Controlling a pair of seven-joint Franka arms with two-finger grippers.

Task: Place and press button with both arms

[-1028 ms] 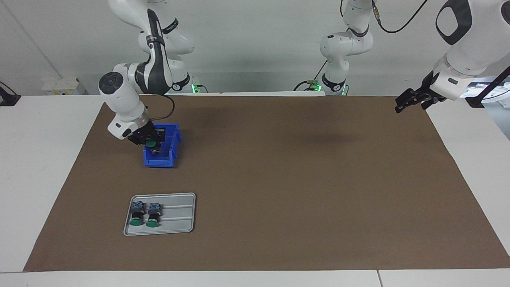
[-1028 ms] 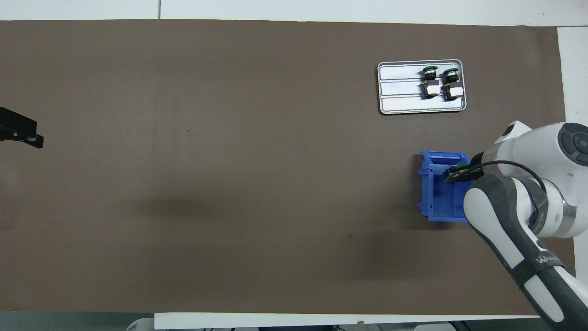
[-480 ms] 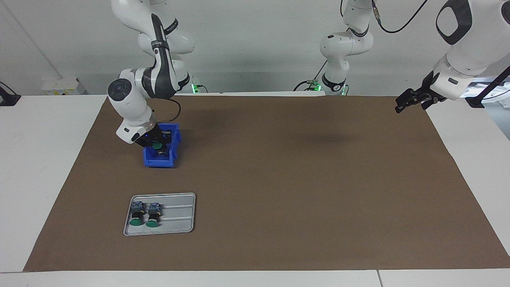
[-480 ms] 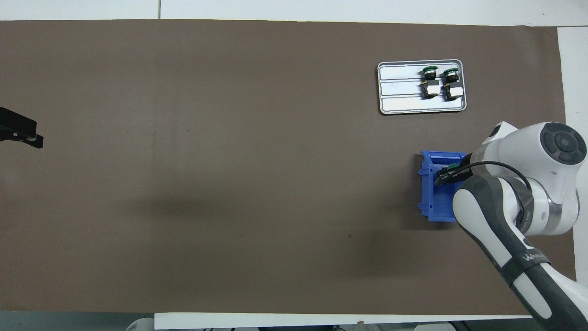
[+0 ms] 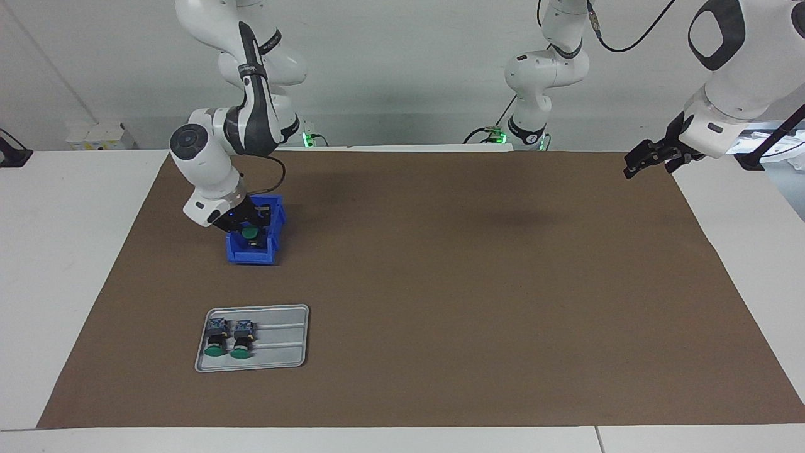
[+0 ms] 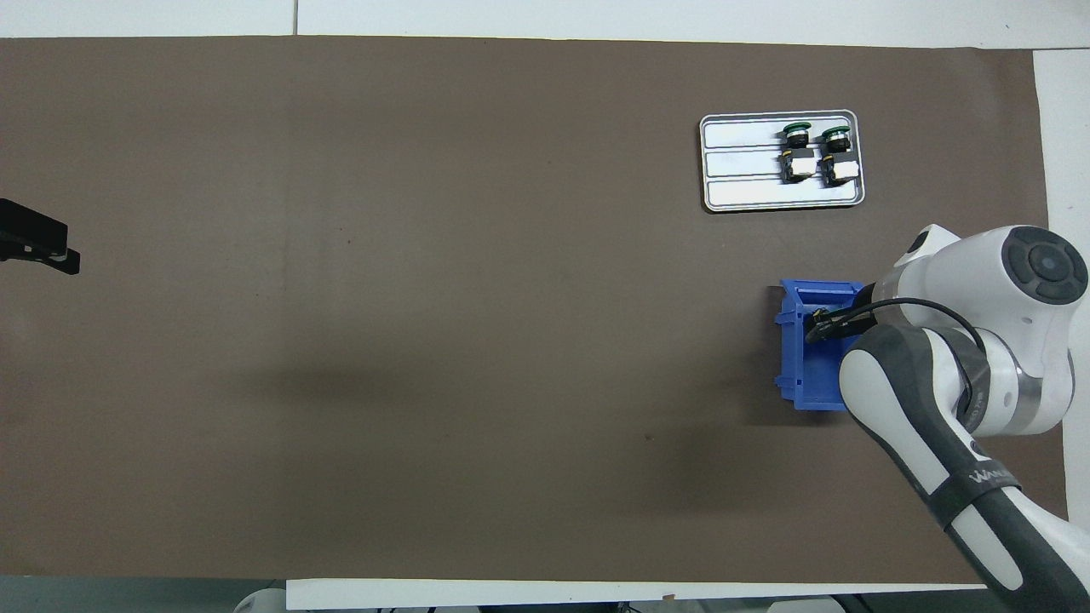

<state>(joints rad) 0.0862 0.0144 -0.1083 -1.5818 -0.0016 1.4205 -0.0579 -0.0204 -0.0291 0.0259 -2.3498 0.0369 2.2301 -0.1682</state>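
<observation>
button (image 5: pixel 250 233): green cap showing inside the blue bin (image 5: pixel 271 253), right at the tips of the right gripper (image 5: pixel 248 228); cap hidden under the gripper in the overhead view
right gripper: down in the bin, at the end farther from the robots; can't tell if it's grasping the button or has let go
left gripper (image 5: pixel 636 165): fingers spread, holding nothing, hanging over the mat edge at the left arm's end of the counter; that arm is waiting
which arm is nearer: right, by a long way; the left gripper is well apart from the bin
button axis: can't read it inside the bin
tray (image 5: pixel 289 352): farther from the robots than the bin, same end of the counter; two more buttons (image 5: pixel 228 337) lie on it side by side, caps pointing away from the robots
edges: my guess is the bin walls sit close round the gripper, so straight up looks like the only clean way out
open room: bare brown mat (image 5: pixel 478 283) between bin and left gripper; plenty of space to bring the left arm in for a press
</observation>
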